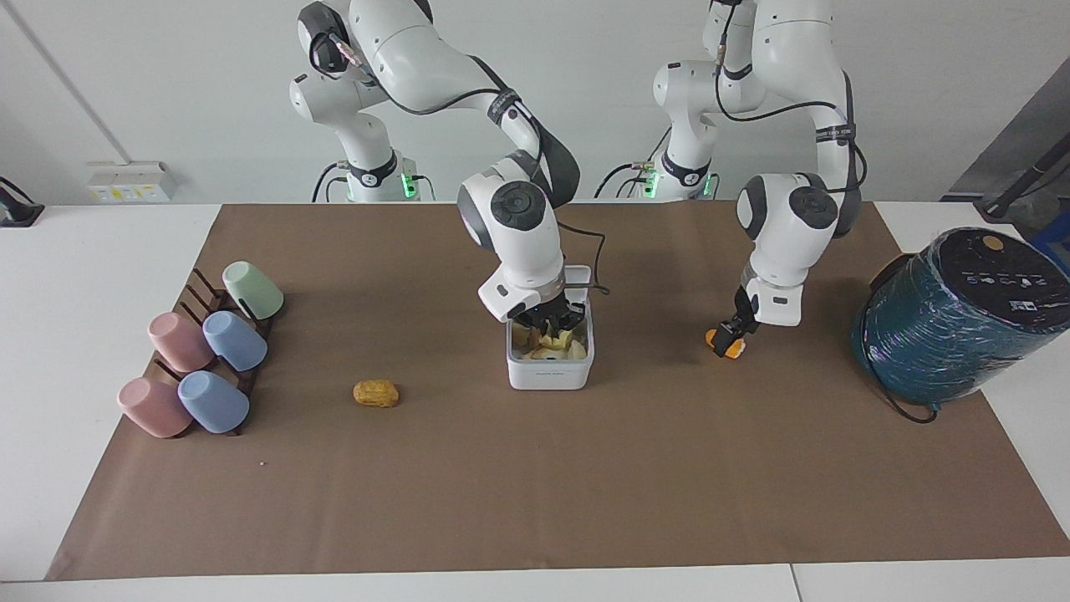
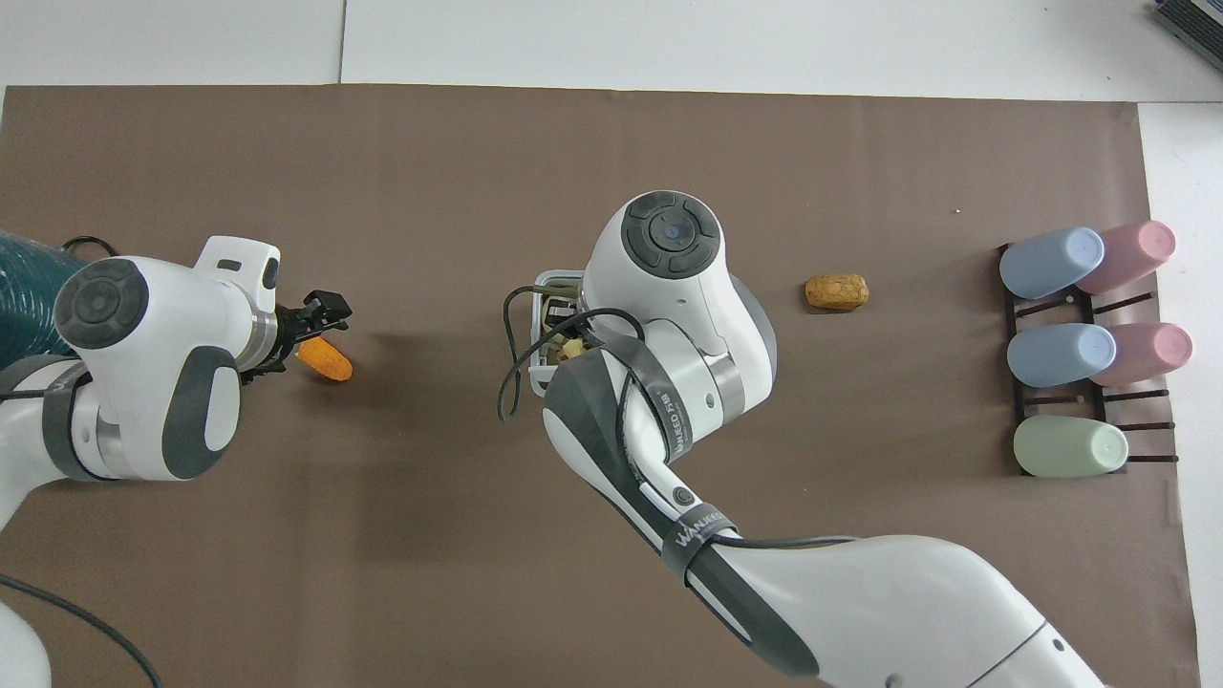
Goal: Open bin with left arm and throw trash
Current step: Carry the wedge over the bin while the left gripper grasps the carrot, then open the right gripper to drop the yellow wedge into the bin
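Facing view showed the bin open at centre, right gripper inside, jaws part-open; left gripper spread around the orange piece; crumbed lump untouched.

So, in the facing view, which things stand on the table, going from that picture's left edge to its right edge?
Pastel cups on their rack → golden-brown crumbed lump → white bin → orange piece → teal wrapped cylinder.

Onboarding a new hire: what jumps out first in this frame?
The open white bin mid-table, heaped with pale scraps, with the right gripper down in its mouth. Next, the left gripper down at the orange piece toward the left arm's end of the table, near the big teal cylinder. A crumbed lump lies alone between the bin and the pastel cups.
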Controlling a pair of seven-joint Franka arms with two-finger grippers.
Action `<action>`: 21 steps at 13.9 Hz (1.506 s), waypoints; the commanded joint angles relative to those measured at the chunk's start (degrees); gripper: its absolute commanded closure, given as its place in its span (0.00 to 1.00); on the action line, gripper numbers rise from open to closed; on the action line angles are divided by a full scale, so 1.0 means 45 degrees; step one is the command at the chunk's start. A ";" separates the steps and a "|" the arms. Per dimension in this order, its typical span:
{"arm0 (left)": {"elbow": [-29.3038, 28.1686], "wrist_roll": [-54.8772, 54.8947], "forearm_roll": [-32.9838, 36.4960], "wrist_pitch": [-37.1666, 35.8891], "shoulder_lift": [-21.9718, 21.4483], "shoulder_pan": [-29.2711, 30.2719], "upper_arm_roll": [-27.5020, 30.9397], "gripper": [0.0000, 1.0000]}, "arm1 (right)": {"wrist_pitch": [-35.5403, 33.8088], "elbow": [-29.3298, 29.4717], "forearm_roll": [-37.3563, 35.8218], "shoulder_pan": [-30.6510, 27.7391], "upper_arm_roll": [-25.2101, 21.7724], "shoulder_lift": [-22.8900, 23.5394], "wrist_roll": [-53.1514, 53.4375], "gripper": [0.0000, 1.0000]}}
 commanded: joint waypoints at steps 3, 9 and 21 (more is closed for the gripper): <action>-0.0667 -0.0146 -0.0064 0.0652 -0.0136 -0.0067 0.0070 0.00 | -0.0874 0.0061 0.0022 -0.0040 0.0103 -0.1004 0.0537 0.00; -0.0492 -0.0126 -0.0045 0.0575 -0.0156 -0.0086 0.0070 1.00 | -0.1286 0.0002 -0.0464 -0.0312 -0.0111 -0.2040 0.0498 0.00; 0.3549 -0.0029 0.1381 -0.2534 -0.0137 -0.2309 -0.0028 1.00 | 0.1719 -0.4075 -0.3006 -0.4218 -0.0073 -0.3057 -0.9970 0.00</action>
